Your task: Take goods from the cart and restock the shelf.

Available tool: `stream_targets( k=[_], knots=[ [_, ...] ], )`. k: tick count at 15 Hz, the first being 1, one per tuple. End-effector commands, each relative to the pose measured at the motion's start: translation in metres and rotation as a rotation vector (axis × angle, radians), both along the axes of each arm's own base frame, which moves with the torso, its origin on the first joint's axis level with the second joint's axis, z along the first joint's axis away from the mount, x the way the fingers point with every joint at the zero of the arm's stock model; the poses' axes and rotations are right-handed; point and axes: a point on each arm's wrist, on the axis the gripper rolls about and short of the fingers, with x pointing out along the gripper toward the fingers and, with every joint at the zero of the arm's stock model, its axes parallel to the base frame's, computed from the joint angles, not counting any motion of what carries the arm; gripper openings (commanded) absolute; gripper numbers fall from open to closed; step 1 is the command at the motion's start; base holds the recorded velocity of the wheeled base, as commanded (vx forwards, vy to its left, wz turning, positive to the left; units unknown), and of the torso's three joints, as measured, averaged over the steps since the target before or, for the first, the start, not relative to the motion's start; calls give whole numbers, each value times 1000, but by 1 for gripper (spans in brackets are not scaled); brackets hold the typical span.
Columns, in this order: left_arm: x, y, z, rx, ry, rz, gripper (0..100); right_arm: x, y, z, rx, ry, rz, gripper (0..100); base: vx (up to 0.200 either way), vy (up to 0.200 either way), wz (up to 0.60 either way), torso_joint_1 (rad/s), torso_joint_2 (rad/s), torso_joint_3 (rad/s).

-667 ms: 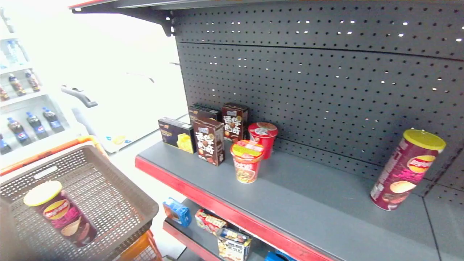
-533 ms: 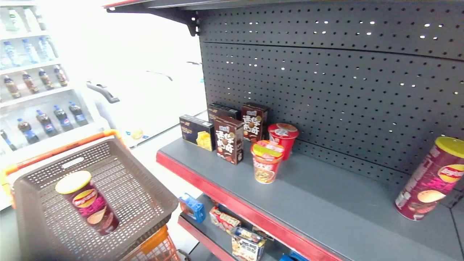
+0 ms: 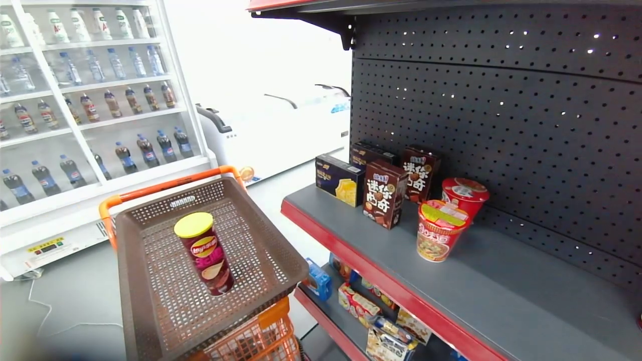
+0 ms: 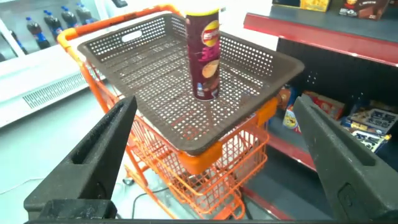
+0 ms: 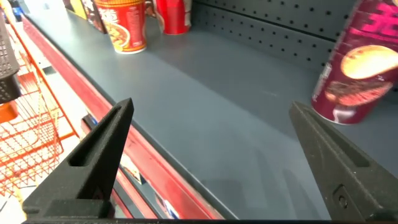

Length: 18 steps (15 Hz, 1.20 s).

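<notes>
Chip can [image 3: 203, 253] stands upright in the cart basket [image 3: 122, 271] at my ten o'clock, not yet taken. A second can [image 5: 357, 68] already sits on the shelf [image 5: 236, 124]. My left claw [image 4: 211, 155] and right claw [image 5: 211, 155] gape wide, holding nothing.

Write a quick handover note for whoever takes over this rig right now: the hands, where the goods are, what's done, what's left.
Left hand: open, empty, facing the cart basket.
Right hand: open, empty, facing the grey shelf.
Goods: one chips can stands upright in the basket. A second chips can stands on the shelf, apart from the cup noodles.
Done: one can is on the shelf.
Left: grasp the can in the basket and set it on the shelf.
</notes>
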Motion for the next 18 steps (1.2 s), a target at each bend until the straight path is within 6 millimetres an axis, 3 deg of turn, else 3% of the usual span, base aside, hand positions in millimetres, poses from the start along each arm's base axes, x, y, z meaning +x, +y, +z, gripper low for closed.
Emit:
stream_targets(
  k=[1,2,3,5,8,10,12,14,15,18],
  knots=[
    [0,0,0,8,-1,19,100,0,0,0,0,0,-1,100,0,0,0,0,0,0],
    [-6,1,21,58,-63,62,100,0,0,0,0,0,-1,100,0,0,0,0,0,0],
    [-6,2,61,93,-43,51,100,0,0,0,0,0,-1,100,0,0,0,0,0,0],
    [7,1,98,90,96,-41,100,0,0,0,0,0,-1,100,0,0,0,0,0,0],
    [19,0,81,80,302,-103,100,0,0,0,0,0,-1,100,0,0,0,0,0,0],
    [38,-2,85,30,399,-99,100,0,0,0,0,0,-1,100,0,0,0,0,0,0],
    [80,-3,108,-2,489,-63,100,0,0,0,0,0,-1,100,0,0,0,0,0,0],
    [117,3,115,39,580,-13,100,0,0,0,0,0,-1,100,0,0,0,0,0,0],
    [142,12,107,72,631,29,100,0,0,0,0,0,-1,100,0,0,0,0,0,0],
    [191,20,83,91,568,35,100,0,0,0,0,0,-1,100,0,0,0,0,0,0]
  ],
)
